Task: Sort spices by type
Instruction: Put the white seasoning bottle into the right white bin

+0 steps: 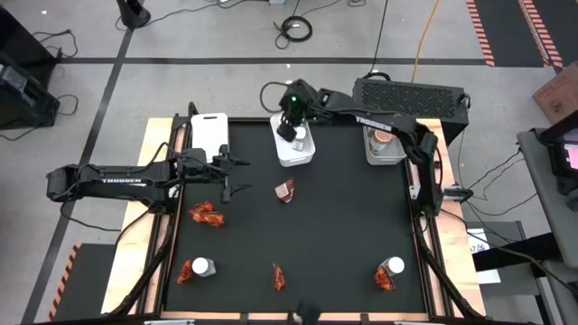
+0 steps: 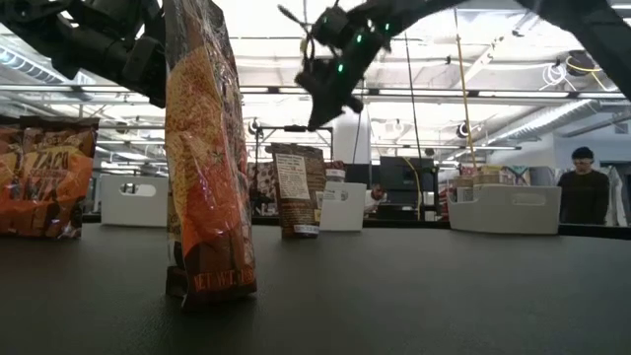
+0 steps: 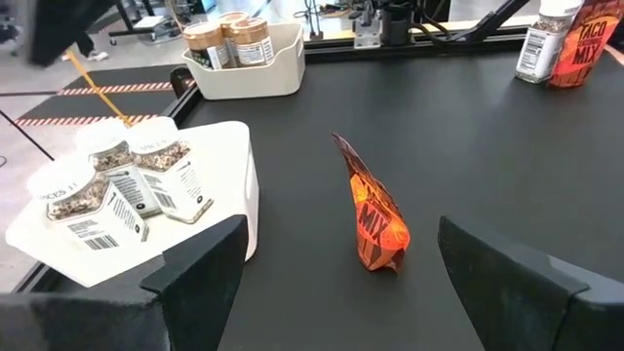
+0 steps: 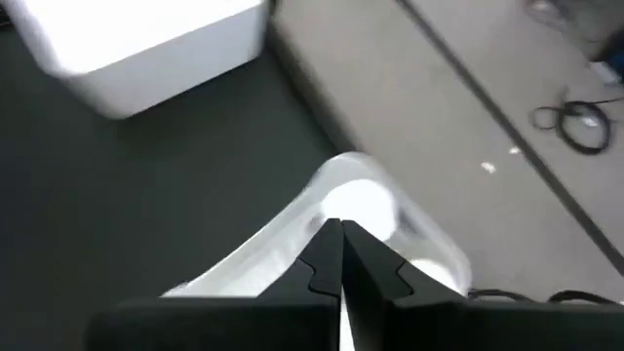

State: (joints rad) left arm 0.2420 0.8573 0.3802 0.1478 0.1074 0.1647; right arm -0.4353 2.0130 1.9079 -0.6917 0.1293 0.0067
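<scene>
You've got a black bench (image 1: 343,226), white bins (image 1: 294,152), red-orange sachets (image 1: 207,215) with white lettering, clear jars (image 3: 166,175) with barcode labels, tan-topped tubs (image 3: 207,44), dark grippers (image 3: 341,292).

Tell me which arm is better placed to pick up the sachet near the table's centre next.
Probably left. The left gripper is open, and its wrist view looks straight at the sachet between its fingers. The right gripper is shut above the middle bin, busy with jars.
</scene>
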